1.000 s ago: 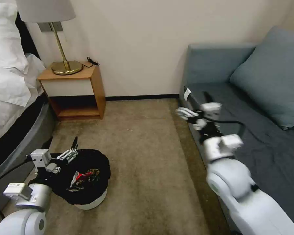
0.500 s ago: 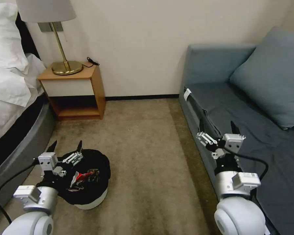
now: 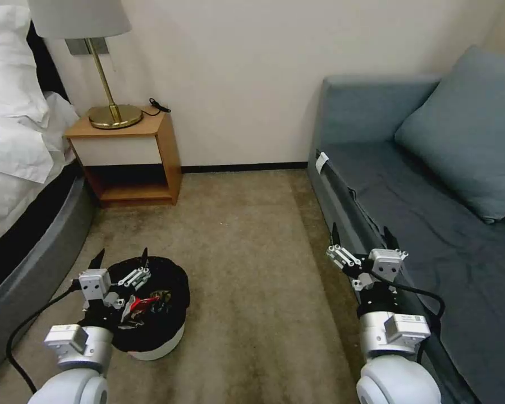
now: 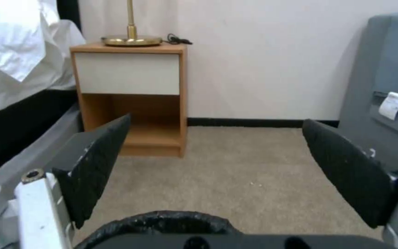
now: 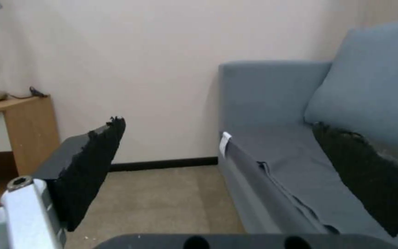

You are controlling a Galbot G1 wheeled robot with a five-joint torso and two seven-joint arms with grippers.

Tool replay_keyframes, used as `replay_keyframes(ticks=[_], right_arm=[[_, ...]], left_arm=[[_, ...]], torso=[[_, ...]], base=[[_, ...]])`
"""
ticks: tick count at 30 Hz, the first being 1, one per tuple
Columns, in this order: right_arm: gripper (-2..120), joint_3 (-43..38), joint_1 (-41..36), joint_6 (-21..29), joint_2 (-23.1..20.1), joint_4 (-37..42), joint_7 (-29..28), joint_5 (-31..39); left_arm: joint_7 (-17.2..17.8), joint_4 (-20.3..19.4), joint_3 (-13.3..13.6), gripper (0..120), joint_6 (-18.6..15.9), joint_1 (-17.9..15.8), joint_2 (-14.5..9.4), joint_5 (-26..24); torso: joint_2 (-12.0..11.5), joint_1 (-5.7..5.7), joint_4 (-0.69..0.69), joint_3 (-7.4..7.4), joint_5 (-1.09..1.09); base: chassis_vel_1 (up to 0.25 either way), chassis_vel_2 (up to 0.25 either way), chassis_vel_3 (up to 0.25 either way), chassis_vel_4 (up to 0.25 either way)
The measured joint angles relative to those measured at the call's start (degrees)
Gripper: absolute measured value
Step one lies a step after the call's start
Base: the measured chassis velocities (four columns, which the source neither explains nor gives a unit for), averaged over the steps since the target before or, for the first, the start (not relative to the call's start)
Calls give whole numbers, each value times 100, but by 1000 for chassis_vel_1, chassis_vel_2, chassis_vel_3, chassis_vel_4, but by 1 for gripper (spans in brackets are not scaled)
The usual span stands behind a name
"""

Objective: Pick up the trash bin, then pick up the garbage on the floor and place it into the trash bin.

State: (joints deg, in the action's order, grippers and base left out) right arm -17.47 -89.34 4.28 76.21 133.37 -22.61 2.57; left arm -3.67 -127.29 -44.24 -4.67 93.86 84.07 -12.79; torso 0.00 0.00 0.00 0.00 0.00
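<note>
Both grippers are spread wide, holding nothing: left gripper (image 3: 120,257) just above the trash bin (image 3: 151,336), right gripper (image 3: 359,238) well apart from it. Bin looks light; I'd pinch the stiff rim, since the bag's slippery.

Soft, even indoor light fills the room, with no glare. Dark shadow sits under the nightstand (image 3: 130,147) shelf and beside the bed (image 3: 17,151). The head view bows at its edges; both wrist views look slightly soft.
</note>
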Motion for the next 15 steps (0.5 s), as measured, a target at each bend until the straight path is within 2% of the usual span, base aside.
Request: replay_keyframes(ticks=[15], right_arm=[[100, 37, 21, -2, 9, -13, -24, 2]], left_arm=[[30, -28, -12, 100, -6, 12, 5, 15]], torso=[[0, 0, 0, 0, 0]], base=[[0, 0, 0, 0]])
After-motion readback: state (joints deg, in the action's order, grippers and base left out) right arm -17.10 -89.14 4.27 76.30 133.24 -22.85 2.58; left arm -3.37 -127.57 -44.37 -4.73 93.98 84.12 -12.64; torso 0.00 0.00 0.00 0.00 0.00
